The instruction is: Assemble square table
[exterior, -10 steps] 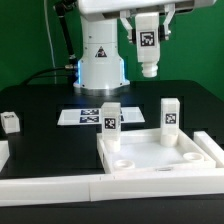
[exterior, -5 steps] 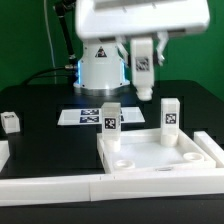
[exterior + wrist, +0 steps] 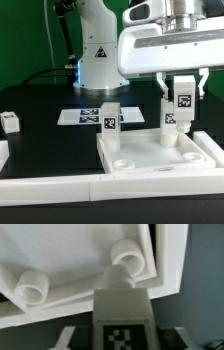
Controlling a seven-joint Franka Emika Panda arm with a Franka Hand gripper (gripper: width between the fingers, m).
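Exterior view: my pincer (image 3: pixel 183 93) is clamped on a tagged leg block (image 3: pixel 184 104), holding it upright over the near right corner of the square top (image 3: pixel 160 158), which rests on the black tabletop (image 3: pixel 40 100). Another leg (image 3: pixel 110 118) stands at each end of the far rim.

Wrist view: the held block's narrow tip points at a round socket (image 3: pixel 130 259) in the top's corner. I cannot tell whether they touch.

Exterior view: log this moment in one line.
fingers: shut on leg block | orientation: upright | position: above tabletop corner
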